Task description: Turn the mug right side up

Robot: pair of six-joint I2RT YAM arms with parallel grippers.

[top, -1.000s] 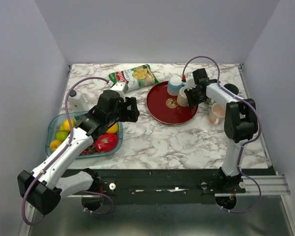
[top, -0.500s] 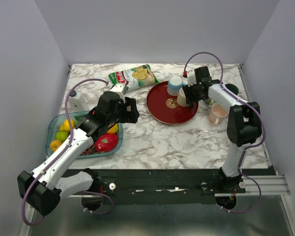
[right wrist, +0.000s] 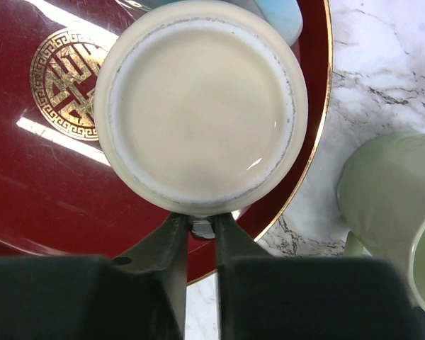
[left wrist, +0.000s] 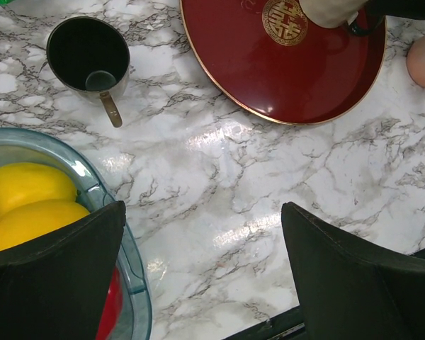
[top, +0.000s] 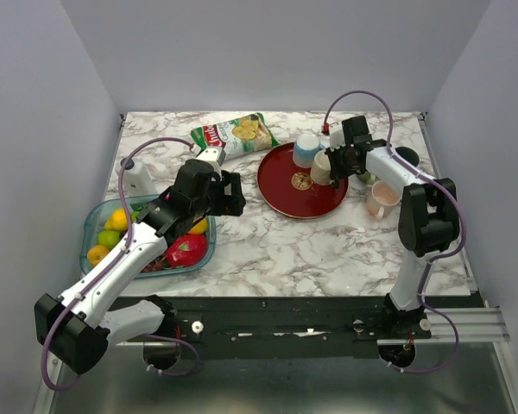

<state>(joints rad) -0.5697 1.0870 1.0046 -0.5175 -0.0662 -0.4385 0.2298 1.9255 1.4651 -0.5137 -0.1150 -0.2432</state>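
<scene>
The cream mug [top: 320,169] sits on the red plate [top: 289,197], and in the right wrist view its flat base [right wrist: 202,106] faces the camera. My right gripper [top: 335,166] is at the mug's right side, its jaws [right wrist: 202,228] shut on the mug's handle, of which only a sliver shows between the fingers. My left gripper [top: 229,191] hovers open over bare marble [left wrist: 202,212] between the fruit bowl and the plate, holding nothing.
A light blue mug [top: 307,148] lies on the plate's far edge. A green mug [right wrist: 389,191] and a pink cup [top: 382,200] stand right of the plate. A steel cup [left wrist: 88,55], a chips bag [top: 235,135], a white bottle [top: 136,177] and the fruit bowl [top: 99,226] are at the left.
My right gripper's jaws have stayed shut on the mug's handle, with the wrist shifted slightly. The left arm has barely moved.
</scene>
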